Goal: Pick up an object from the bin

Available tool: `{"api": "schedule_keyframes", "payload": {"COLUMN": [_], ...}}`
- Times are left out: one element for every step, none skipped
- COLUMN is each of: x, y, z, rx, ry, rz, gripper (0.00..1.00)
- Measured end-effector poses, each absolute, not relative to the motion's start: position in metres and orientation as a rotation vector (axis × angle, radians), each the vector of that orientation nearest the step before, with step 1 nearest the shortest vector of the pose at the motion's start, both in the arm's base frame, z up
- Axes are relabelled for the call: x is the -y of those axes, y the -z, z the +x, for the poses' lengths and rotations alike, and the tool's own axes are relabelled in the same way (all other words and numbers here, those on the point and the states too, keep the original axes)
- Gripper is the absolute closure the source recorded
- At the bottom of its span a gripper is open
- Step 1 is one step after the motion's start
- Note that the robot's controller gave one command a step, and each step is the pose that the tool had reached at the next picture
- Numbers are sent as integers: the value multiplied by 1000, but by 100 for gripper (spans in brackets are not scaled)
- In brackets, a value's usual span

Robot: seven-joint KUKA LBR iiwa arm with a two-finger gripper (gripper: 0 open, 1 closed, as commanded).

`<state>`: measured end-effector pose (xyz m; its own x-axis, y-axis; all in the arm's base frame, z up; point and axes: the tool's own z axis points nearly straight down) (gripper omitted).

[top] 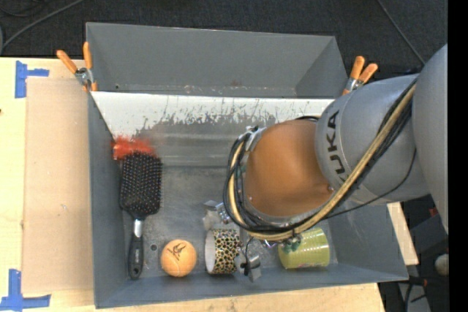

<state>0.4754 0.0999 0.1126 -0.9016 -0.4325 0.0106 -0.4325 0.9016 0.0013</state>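
Observation:
My gripper (250, 264) pokes out below the arm's wrist cover, low at the bin's front middle. It hangs right beside a leopard-patterned roll (223, 250), on that roll's right side. A yellow-green cup (307, 249) lies on its side just to the right of the gripper, partly hidden by the arm. An orange ball (178, 258) rests left of the roll, near the front wall.
A black hairbrush (139, 195) lies lengthwise along the left side, its handle reaching to the front wall. A small red thing (131, 148) sits behind the brush's head. The arm and its orange cover hide the bin's right middle.

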Motion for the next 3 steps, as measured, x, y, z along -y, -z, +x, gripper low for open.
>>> {"api": "schedule_keyframes", "payload": {"x": [-104, -103, -103], "y": [-86, -73, -73], "z": [489, 483, 483], "rx": [2933, 2990, 2990], "ry": [-20, -5, -5], "rz": [1126, 996, 996], "gripper": [0, 100, 100]}}
